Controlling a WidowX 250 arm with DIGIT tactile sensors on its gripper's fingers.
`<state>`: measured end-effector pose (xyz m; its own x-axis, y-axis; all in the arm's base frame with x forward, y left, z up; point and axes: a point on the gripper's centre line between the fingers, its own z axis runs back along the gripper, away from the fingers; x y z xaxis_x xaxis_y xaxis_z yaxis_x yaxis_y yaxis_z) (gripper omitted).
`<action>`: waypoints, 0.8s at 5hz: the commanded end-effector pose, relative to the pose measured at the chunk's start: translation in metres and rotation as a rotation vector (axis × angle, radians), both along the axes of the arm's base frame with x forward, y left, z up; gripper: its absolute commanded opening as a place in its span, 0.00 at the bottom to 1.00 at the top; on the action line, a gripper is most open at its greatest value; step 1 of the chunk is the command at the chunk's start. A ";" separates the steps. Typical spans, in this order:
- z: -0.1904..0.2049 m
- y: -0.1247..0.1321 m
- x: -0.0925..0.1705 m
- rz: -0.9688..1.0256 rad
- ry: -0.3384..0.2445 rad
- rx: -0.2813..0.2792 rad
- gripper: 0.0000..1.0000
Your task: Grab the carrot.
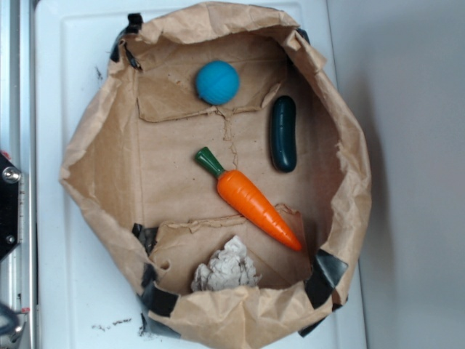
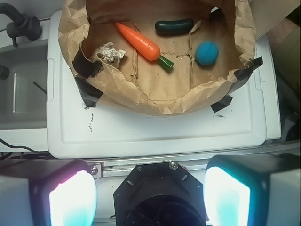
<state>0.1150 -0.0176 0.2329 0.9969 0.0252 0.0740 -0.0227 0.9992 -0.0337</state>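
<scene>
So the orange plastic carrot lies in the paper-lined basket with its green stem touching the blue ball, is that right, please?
Not quite: the glossy orange plastic carrot does lie in the brown paper-lined basket, but its green stem is apart from the blue rubber ball, with bare paper between them. The exterior view shows this.

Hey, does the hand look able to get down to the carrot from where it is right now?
Probably yes. The carrot lies uncovered on the floor of the open paper bag, apart from the pickle and ball. The hand is open, back outside the bag. Only the bag's raised rim must be cleared.
</scene>
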 end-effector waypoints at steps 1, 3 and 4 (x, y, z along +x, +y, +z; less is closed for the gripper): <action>0.000 0.000 0.000 0.000 0.000 0.000 1.00; -0.013 0.006 0.063 0.068 -0.036 -0.021 1.00; -0.028 0.017 0.091 -0.007 -0.050 -0.011 1.00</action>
